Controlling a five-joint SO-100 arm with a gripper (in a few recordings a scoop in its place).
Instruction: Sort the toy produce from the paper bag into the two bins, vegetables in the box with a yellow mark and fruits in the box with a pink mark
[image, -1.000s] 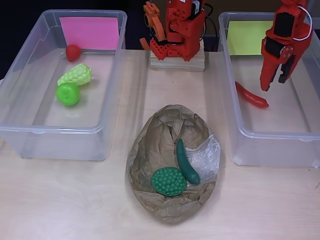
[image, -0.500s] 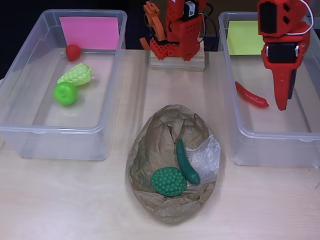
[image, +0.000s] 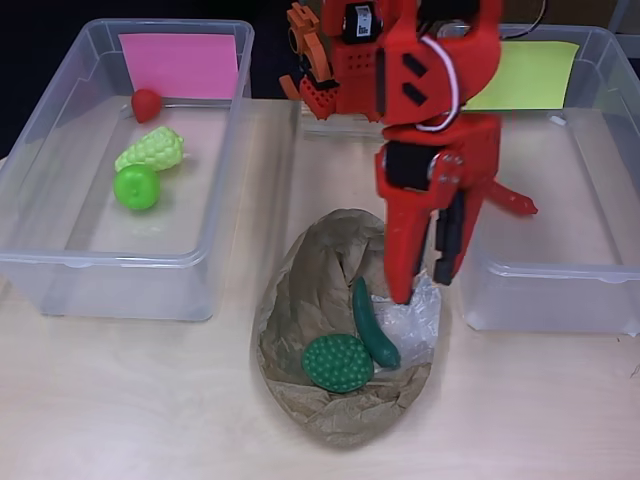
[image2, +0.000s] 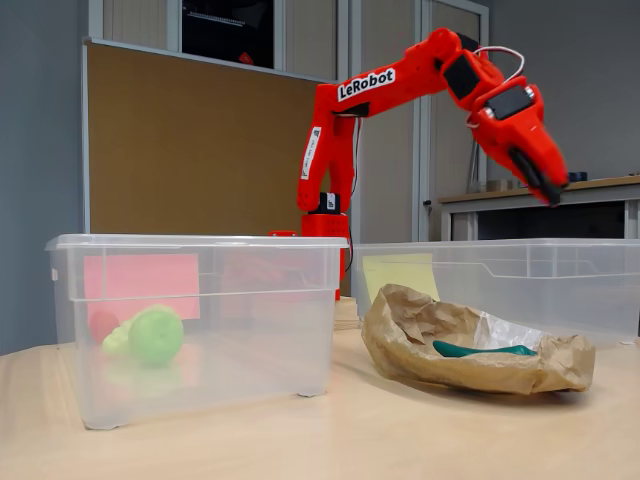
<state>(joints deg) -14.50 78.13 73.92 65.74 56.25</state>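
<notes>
My red gripper (image: 425, 287) hangs open and empty over the right part of the crumpled paper bag (image: 305, 285), well above it in the fixed view (image2: 545, 185). In the bag lie a dark green cucumber (image: 373, 325) and a round bumpy green piece (image: 337, 362). The clear bin at left (image: 40, 270) carries the pink mark (image: 178, 65) and holds a small red fruit (image: 147, 103), a pale green bumpy fruit (image: 152, 150) and a green apple (image: 136, 187). The bin at right (image: 560, 270) has the yellow mark (image: 525, 75) and a red chili (image: 512, 200), partly behind my arm.
The arm's base (image: 340, 95) stands on a wooden block between the two bins at the back. Bare tabletop (image: 150, 400) runs along the front. From the side, the bag (image2: 470, 345) sits low between the bins, with the cucumber (image2: 485, 350) peeking out.
The arm has swung left from over the yellow-marked bin to above the paper bag. The red chili stays in that bin. Nothing else moved.
</notes>
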